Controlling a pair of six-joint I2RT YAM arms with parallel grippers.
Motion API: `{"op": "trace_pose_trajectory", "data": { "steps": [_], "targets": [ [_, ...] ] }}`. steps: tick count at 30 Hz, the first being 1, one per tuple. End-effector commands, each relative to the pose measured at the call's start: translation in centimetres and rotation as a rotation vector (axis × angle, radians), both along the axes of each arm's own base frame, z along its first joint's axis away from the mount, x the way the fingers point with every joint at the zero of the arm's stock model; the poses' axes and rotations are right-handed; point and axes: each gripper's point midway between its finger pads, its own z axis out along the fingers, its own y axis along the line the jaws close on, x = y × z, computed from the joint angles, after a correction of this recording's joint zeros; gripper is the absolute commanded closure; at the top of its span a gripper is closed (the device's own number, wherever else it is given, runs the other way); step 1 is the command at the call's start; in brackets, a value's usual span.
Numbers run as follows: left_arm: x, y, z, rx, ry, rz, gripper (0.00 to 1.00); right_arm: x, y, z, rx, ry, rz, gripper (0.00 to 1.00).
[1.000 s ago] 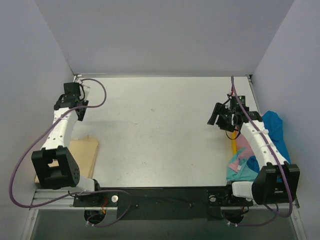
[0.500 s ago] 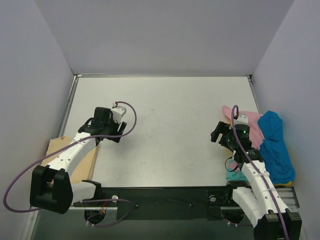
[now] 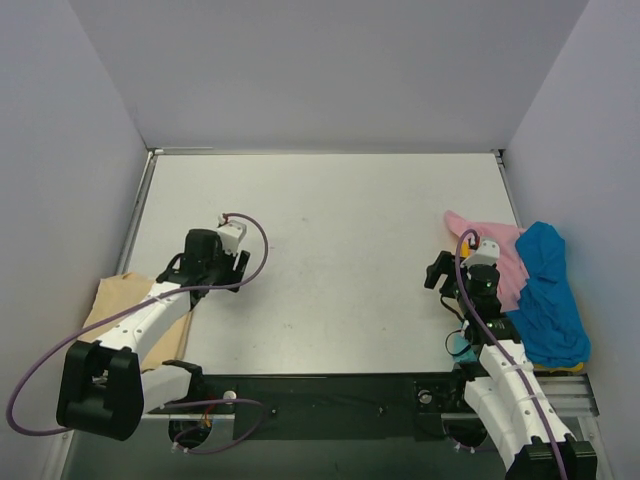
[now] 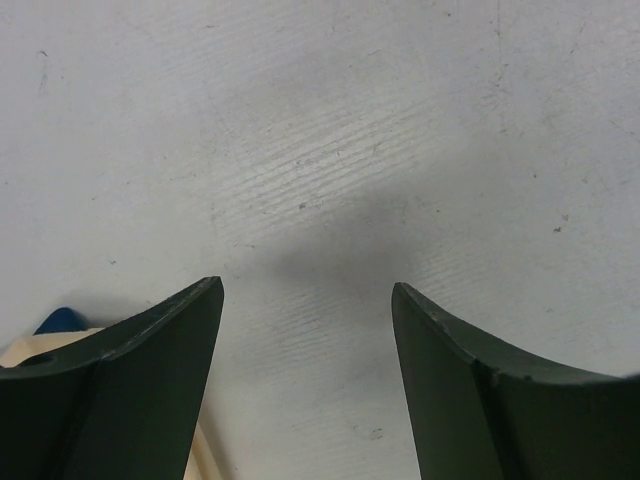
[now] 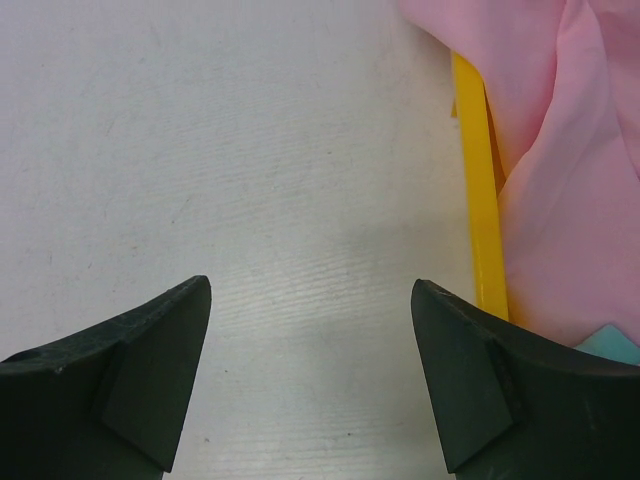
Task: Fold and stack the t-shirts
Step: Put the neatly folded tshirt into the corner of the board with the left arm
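A pink t-shirt [image 3: 497, 252] lies crumpled at the table's right edge, with a bright blue t-shirt [image 3: 550, 292] beside it and a bit of teal t-shirt [image 3: 461, 347] nearer the base. A tan t-shirt [image 3: 128, 312] lies flat at the near left. My left gripper [image 3: 212, 268] is open and empty, low over bare table just right of the tan shirt. My right gripper [image 3: 445, 275] is open and empty, just left of the pink shirt. The right wrist view shows the pink cloth [image 5: 570, 150] right of my open gripper [image 5: 310, 285]. My left gripper [image 4: 305, 290] shows only table between its fingers.
A yellow strip [image 5: 478, 200] runs along the pink shirt's edge on the table. Grey walls close in the table on the left, far and right sides. The navy printed tee is out of view.
My left arm has swung from the far left corner down toward the tan shirt. My right arm has drawn back slightly toward its base.
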Motion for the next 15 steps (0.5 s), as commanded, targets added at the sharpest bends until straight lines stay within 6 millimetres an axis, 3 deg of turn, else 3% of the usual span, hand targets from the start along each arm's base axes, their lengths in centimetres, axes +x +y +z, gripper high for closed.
{"op": "trace_pose_trajectory", "data": {
  "steps": [1, 15],
  "targets": [
    [1.69, -0.23, 2.11, -0.059, -0.107, 0.020, 0.21, 0.92, -0.12, 1.33, -0.011, -0.069, -0.002, 0.24],
    [1.92, 0.14, 1.83, -0.060, -0.095, 0.038, 0.21, 1.11, 0.22, 1.25, -0.003, -0.063, 0.014, 0.24]
  ]
}}
